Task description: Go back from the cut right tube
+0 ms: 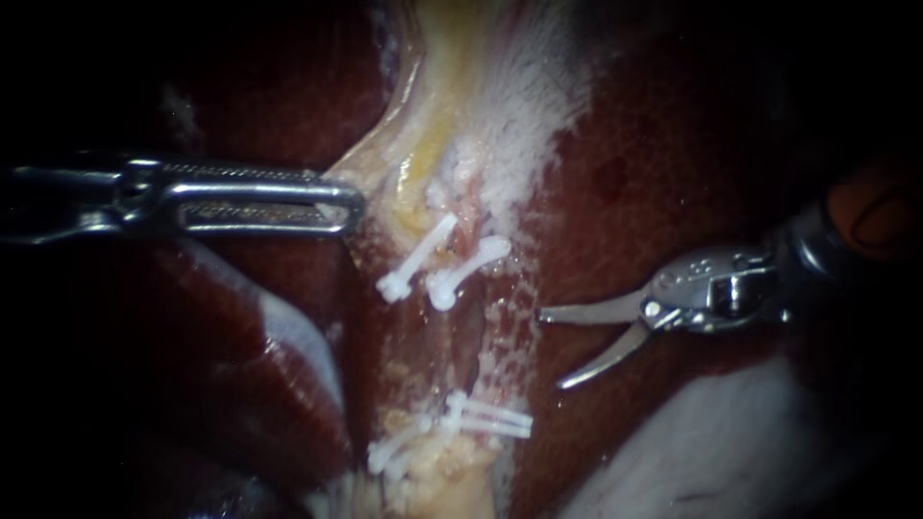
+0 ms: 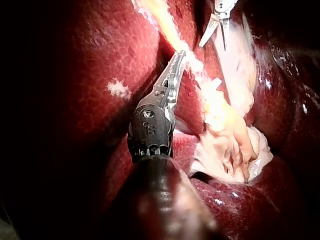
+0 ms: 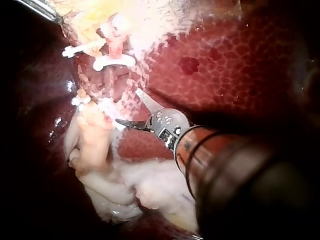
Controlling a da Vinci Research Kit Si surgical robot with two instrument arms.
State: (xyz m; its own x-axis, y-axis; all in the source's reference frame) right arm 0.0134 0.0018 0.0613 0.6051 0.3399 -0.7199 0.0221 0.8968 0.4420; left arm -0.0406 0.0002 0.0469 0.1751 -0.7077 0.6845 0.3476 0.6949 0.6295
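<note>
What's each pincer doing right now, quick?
Left instrument: pincer shut on the pale yellowish tissue.
Right instrument: pincer open, holding nothing.

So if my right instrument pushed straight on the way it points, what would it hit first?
Probably the pale tissue strip between the upper clips and lower clips; the right instrument aims at that gap, though depth is unclear.
</note>
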